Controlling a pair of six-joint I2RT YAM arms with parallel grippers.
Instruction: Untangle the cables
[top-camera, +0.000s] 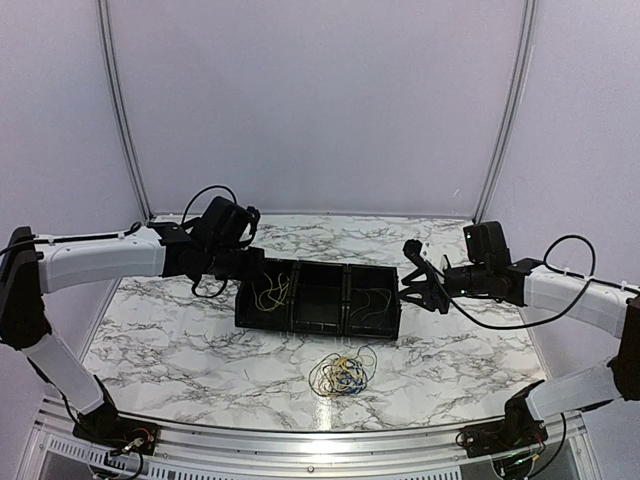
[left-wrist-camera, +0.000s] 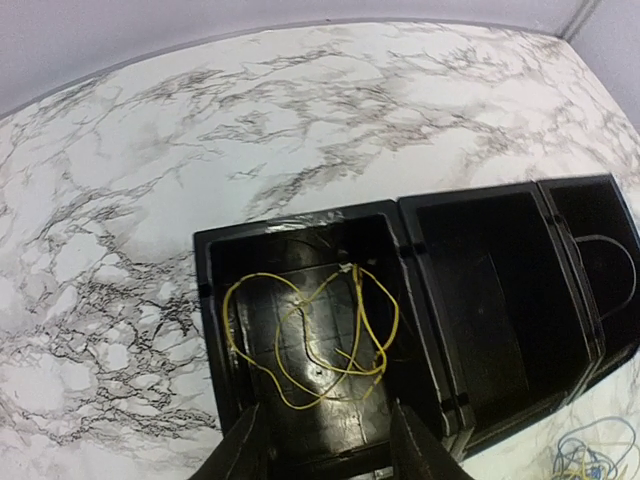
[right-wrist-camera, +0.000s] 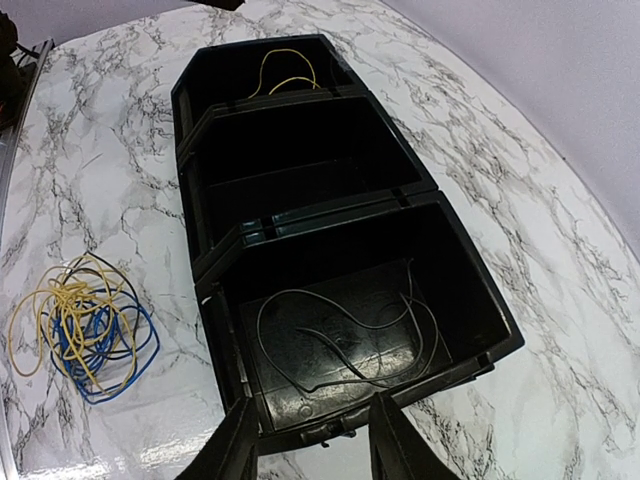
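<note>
Fingers of the left gripper (left-wrist-camera: 325, 432) edged the bottom of its wrist view. They stood partly apart with nothing between them, above the near wall of the black tray (left-wrist-camera: 300, 222) at its left compartment. Loose yellow wires (left-wrist-camera: 310, 340) lay looped on that compartment's floor. The right gripper (right-wrist-camera: 312, 420) was likewise part open and held nothing, poised just outside the tray's right compartment. A thin wire (right-wrist-camera: 340, 335) curled in that compartment, grey or perhaps dark green; the dim view made its colour hard to tell. On the marble table (top-camera: 180, 350), in front of the tray and apart from it, lay the tangle of yellow and blue cables (top-camera: 342, 375).
</note>
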